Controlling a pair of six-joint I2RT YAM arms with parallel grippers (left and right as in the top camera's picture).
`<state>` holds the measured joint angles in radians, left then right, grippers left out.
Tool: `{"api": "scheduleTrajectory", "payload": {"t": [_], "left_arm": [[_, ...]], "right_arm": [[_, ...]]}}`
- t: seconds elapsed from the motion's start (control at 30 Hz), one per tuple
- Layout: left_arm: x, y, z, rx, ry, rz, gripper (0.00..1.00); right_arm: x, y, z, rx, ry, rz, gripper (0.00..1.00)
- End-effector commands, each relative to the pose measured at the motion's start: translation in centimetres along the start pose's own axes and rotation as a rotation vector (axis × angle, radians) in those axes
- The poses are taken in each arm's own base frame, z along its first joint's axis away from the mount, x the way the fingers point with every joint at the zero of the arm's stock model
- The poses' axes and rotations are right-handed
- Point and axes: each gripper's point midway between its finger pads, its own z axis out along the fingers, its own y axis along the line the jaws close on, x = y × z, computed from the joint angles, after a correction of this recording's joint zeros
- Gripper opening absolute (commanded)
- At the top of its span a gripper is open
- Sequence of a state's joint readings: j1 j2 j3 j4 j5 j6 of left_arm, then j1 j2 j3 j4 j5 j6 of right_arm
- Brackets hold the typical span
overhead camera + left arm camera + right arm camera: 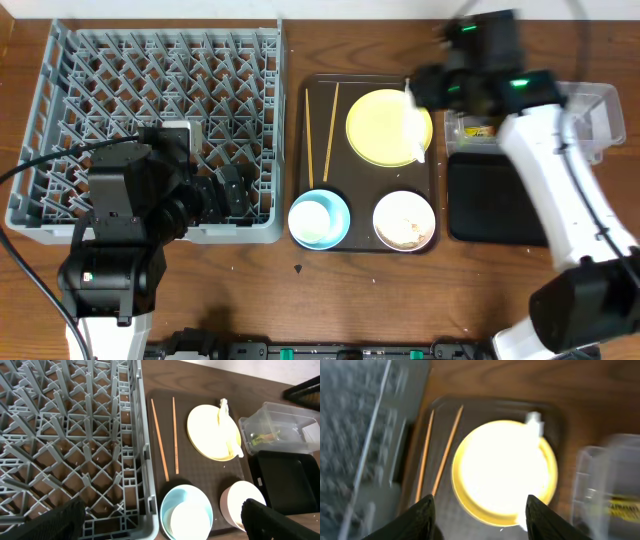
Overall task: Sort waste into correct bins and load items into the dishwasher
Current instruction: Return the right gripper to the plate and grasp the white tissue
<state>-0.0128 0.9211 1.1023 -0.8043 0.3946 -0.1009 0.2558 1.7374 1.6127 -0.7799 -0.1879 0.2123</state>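
While the right gripper (479, 510) hangs open and empty over the yellow plate (502, 470), napkin (227, 430) lies on its right edge | chopsticks (175, 435) just left, same brown tray (195, 474) | left gripper (162, 527) wide open too

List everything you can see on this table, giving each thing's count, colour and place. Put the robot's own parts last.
dish rack: one, grey, left of table
serving tray: one, dark brown, centre
chopsticks: two, wooden, left side of serving tray
plate: one, yellow, back of serving tray
napkin: one, white, on plate's right edge
blue bowl: one, front left of serving tray
cup: one, white, inside blue bowl
white bowl: one, front right of serving tray
food scraps: off-white, in white bowl
clear tub: one, far right
wrapper: one, green-orange, in clear tub
black tray: one, before clear tub
left gripper: open, over dish rack
right gripper: open, above plate
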Motion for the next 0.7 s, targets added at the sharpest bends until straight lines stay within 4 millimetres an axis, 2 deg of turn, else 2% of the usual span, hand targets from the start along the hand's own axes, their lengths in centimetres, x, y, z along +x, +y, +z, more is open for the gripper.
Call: {"api": "scheduleTrajectory", "payload": {"t": [0.0,0.2,0.37,0.53,0.67], "left_arm": [[-0.7,-0.4,-0.5,0.015,-0.019,0.005,1.00],[-0.7,-0.4,-0.5,0.015,-0.019,0.005,1.00],[-0.7,-0.4,-0.5,0.015,-0.018,0.005,1.00],[-0.7,-0.4,-0.5,0.015,-0.018,0.005,1.00],[-0.7,-0.3,-0.3,0.014,-0.014,0.003,1.00]], "right_arm": [[1.1,-1.0,2.8,0.200,0.034,-0.179,0.58],[2.5,-4.6,7.9,0.466,0.054,-0.133,0.59],[4.5,-7.0,12.5,0.497,0.115,-0.118,0.59],[7.2,-8.7,15.3,0.522,0.197,-0.107,0.51],[8.6,-9.2,16.3,0.539,0.223,-0.046,0.39]]}}
